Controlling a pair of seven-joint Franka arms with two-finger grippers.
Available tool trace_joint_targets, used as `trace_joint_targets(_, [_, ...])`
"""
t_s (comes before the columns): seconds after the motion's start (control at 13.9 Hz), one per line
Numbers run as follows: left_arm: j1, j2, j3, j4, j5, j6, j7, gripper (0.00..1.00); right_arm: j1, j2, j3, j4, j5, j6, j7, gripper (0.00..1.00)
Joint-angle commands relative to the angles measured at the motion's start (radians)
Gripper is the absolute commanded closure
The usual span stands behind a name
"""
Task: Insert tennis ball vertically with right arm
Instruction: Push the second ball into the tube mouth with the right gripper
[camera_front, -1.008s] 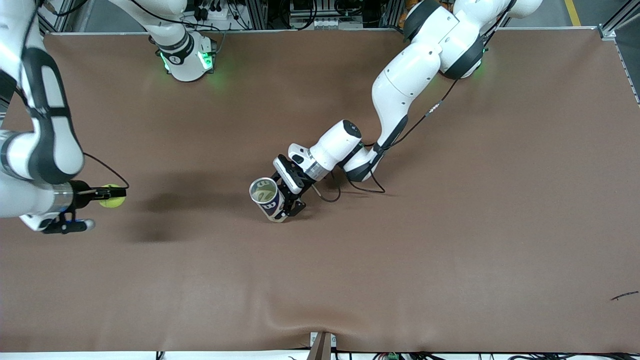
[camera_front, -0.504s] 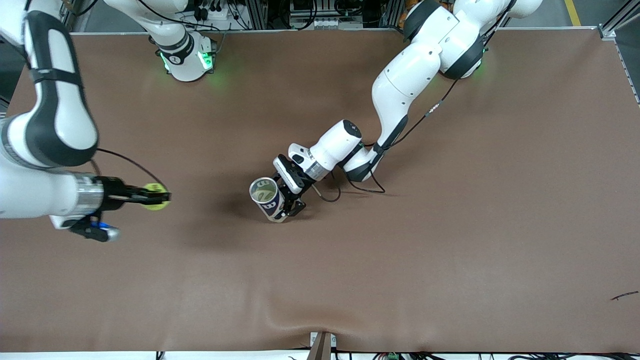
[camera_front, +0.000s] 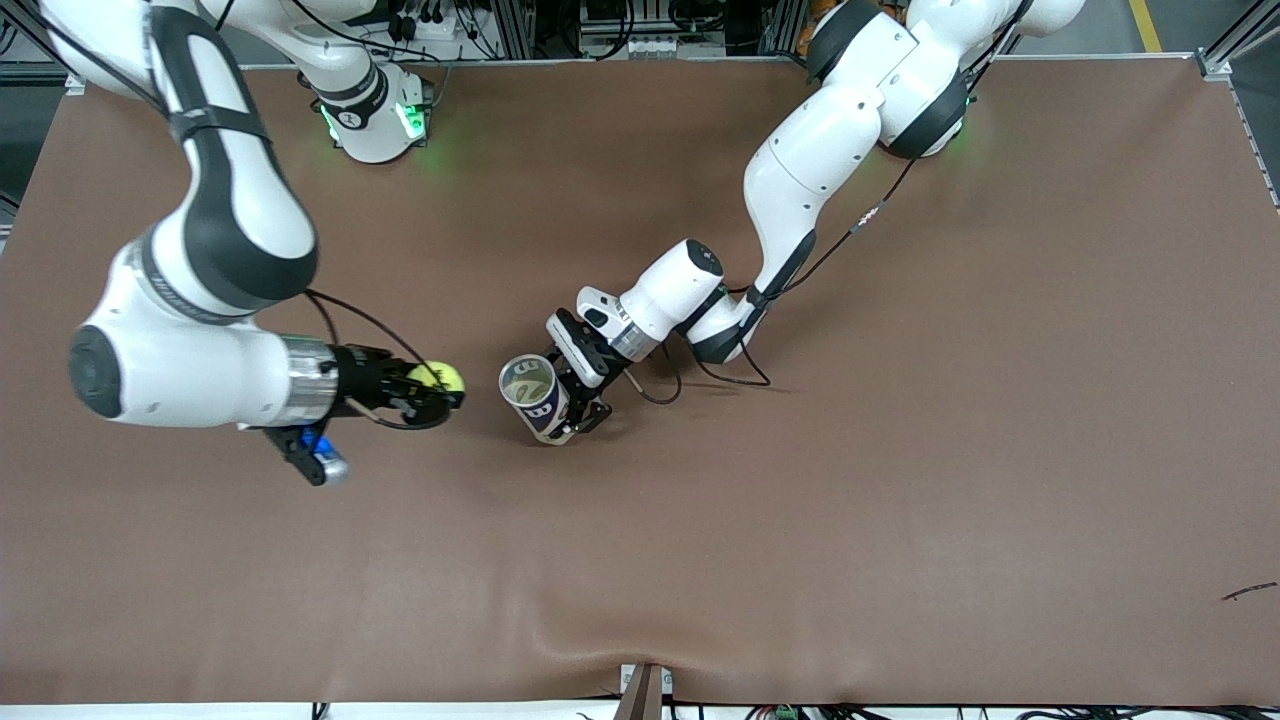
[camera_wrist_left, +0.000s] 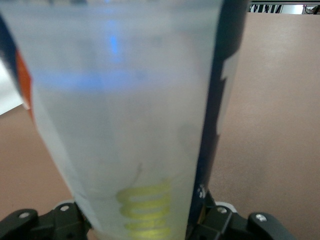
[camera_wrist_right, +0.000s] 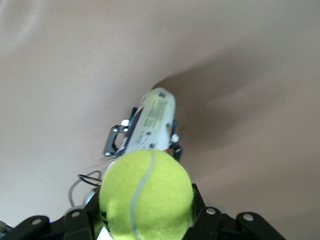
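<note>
Brown table (camera_front: 900, 500): 1 ball (camera_front: 441, 377) (gripped), 1 can (camera_front: 534, 396).

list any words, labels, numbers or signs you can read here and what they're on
Nothing can be read for certain.
Tube, held upright on the table by the left gripper: white marks on its dark band, too small to read.
Tube in the left wrist view: yellow printing, blurred.
Tennis ball in the right gripper: only a seam, no print visible.
</note>
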Motion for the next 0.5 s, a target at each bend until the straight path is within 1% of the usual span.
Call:
trace_joint_targets(0.0, [0.001,-0.001,-0.008,0.003,-0.013,0.018,-0.008,0.20,0.079,0.054,-0.009,0.031,0.020,0.051,0.178,0.95])
trace_joint_targets(0.14, [0.001,-0.001,-0.008,0.003,-0.015,0.018,-0.008,0.20,0.108,0.079,-0.009,0.031,0.020,0.076,0.228,0.94])
trace_joint_targets(0.43, [0.001,-0.001,-0.008,0.003,-0.013,0.018,-0.008,0.19,0.121,0.094,-0.007,0.025,0.021,0.076,0.231,0.94])
